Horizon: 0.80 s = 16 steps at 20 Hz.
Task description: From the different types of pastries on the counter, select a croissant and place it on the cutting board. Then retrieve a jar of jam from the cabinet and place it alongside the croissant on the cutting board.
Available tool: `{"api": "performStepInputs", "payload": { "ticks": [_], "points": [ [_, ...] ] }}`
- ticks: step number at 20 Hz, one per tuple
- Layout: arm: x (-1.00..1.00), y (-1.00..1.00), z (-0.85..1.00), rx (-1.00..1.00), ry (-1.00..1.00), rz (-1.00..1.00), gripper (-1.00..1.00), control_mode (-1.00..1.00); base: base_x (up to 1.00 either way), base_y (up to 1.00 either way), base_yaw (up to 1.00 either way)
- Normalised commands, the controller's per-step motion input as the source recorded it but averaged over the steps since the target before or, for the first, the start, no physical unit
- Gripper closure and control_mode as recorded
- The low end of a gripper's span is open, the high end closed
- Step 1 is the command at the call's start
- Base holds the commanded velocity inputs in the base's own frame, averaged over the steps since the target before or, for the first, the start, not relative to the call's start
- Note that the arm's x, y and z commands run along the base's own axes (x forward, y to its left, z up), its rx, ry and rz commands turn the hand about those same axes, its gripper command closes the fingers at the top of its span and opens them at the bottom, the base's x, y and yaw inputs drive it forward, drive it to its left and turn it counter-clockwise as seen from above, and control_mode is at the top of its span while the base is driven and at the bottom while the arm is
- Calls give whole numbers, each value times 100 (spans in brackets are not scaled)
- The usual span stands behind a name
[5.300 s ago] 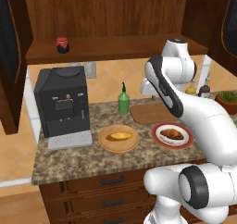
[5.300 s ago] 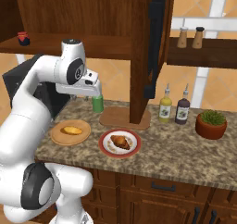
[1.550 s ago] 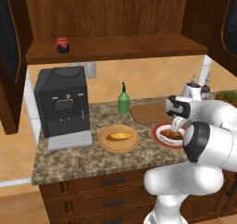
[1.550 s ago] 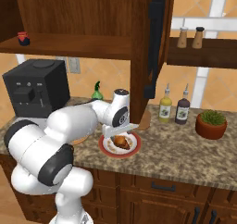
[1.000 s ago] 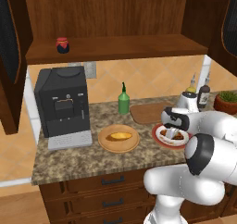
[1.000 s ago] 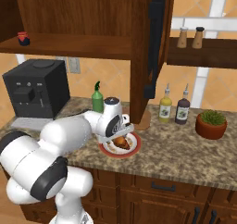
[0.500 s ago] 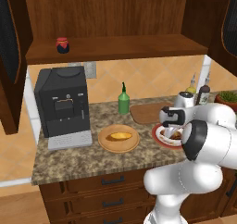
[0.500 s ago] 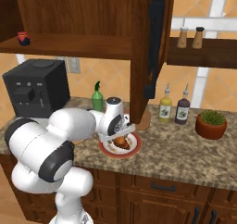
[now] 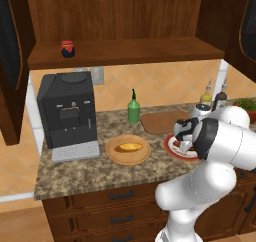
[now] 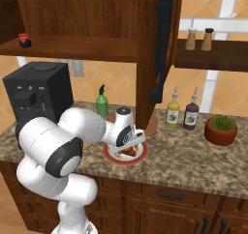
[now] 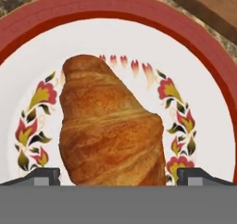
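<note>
Your gripper [image 11: 118,174] stands wide, straddling the croissant [image 11: 111,126] on the red-rimmed plate [image 11: 203,47]; it looks light, flaky and crushable, so close gently across its thick middle.

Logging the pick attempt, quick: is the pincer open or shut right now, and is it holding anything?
Pincer: open, holding nothing; its tips stand on either side of the croissant, which lies on the red-rimmed plate.
</note>
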Motion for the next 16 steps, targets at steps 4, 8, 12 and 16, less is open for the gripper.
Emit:
{"api": "performStepInputs", "payload": {
  "ticks": [4,8,12,16],
  "points": [
    [1,-5,-30,0,1,0,-100,-100,0,0,0],
    [0,0,-42,0,0,0,-100,-100,0,0,0],
    [0,0,-39,0,0,0,100,-100,0,0,0],
    [0,0,-23,0,-1,0,100,-100,0,0,0]
  ]
}}
